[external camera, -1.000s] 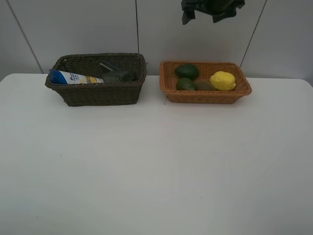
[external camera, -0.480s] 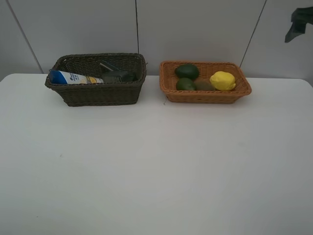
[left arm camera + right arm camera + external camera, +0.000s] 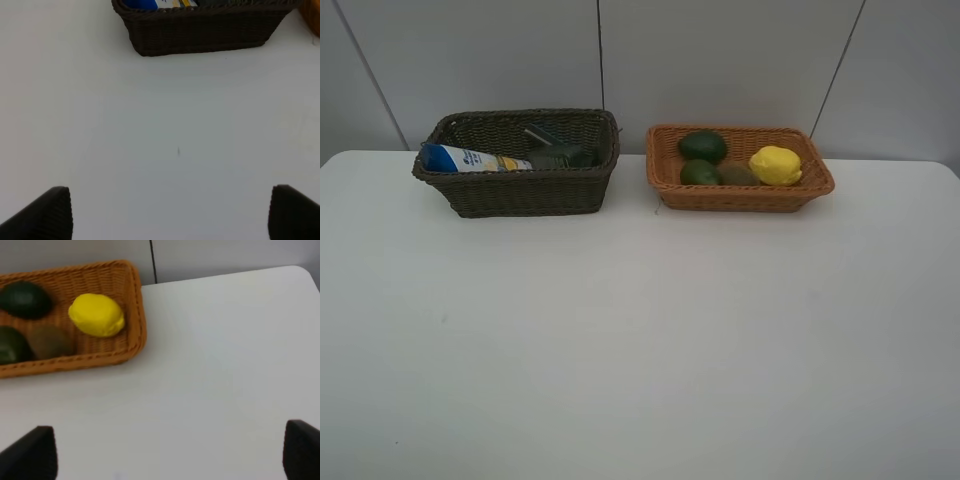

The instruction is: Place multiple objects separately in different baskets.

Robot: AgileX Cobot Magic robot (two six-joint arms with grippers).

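The dark brown basket [image 3: 520,195] holds the white blue-capped bottle [image 3: 470,159] and the dark-green pump bottle [image 3: 560,155]. The orange-tan basket [image 3: 740,197] holds the avocado [image 3: 702,146], lime [image 3: 700,172], kiwi [image 3: 736,174] and lemon [image 3: 776,165]. The pink bottle and black eraser are out of sight. Neither gripper shows in the exterior view. My left gripper [image 3: 170,217] is open and empty over bare table, short of the dark basket [image 3: 200,32]. My right gripper [image 3: 167,455] is open and empty, to the side of the orange-tan basket [image 3: 137,315] with the lemon [image 3: 97,315].
The white table [image 3: 640,330] runs to a grey panelled wall [image 3: 720,60] just behind both baskets. The baskets stand side by side near the table's back edge, with a narrow gap between them. A corner of the orange-tan basket [image 3: 312,20] shows in the left wrist view.
A dark arm part at the top of the exterior view moved to the right edge and then left the picture. Baskets and objects have not moved.
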